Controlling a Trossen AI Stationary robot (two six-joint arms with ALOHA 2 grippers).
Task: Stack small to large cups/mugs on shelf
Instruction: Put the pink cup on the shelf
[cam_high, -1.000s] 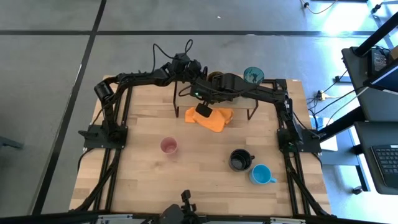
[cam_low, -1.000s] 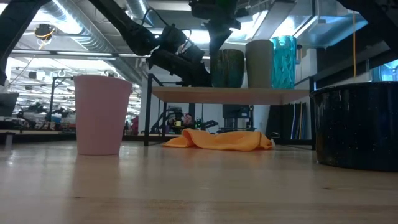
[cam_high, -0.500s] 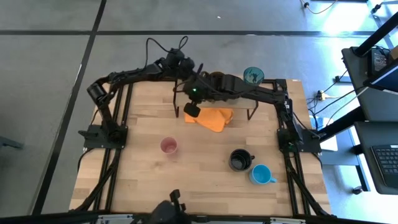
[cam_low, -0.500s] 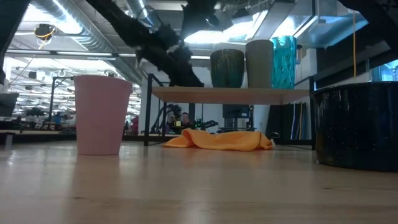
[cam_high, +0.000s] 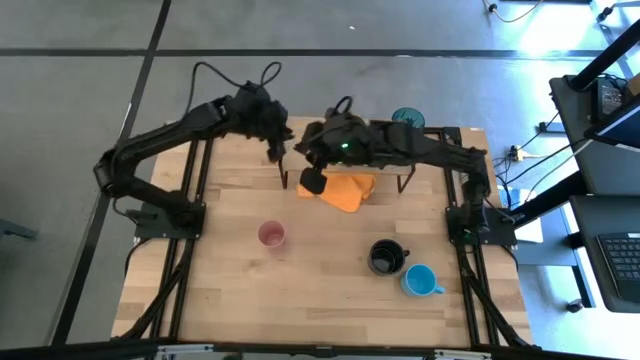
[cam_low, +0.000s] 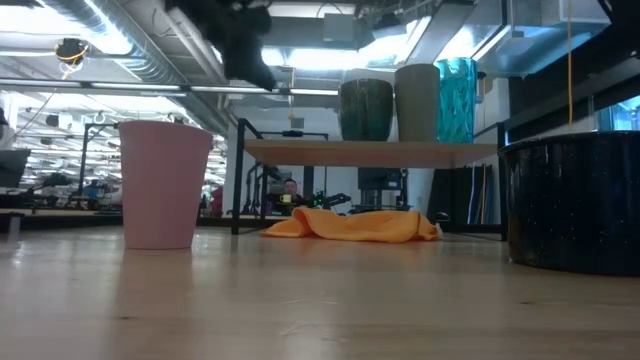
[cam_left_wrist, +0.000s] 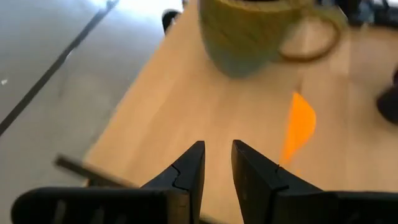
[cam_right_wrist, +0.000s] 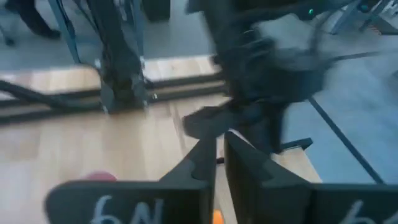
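On the shelf (cam_low: 370, 152) the mustard-brown mug (cam_low: 365, 110), the olive-grey cup (cam_low: 417, 102) and the teal tumbler (cam_low: 455, 98) stand side by side on their bases. The pink cup (cam_high: 271, 235), black mug (cam_high: 385, 257) and light blue mug (cam_high: 420, 280) stand on the table. My left gripper (cam_high: 276, 150) is beside the shelf's left end, empty, with a narrow gap between its fingers; its wrist view shows the mustard mug (cam_left_wrist: 249, 31) ahead of it. My right gripper (cam_high: 312, 183) is shut and empty above the orange cloth's (cam_high: 345, 190) left end.
The orange cloth (cam_low: 350, 225) lies on the table under and in front of the shelf. The right arm (cam_high: 400, 145) stretches over the shelf and hides most of it from above. Bare wood lies at the table's near left (cam_high: 200, 290).
My left gripper has drawn back from the mustard mug on the shelf, going up and toward the table's left edge. My right gripper has shifted a little toward the table's left edge above the cloth. The cups have stayed put.
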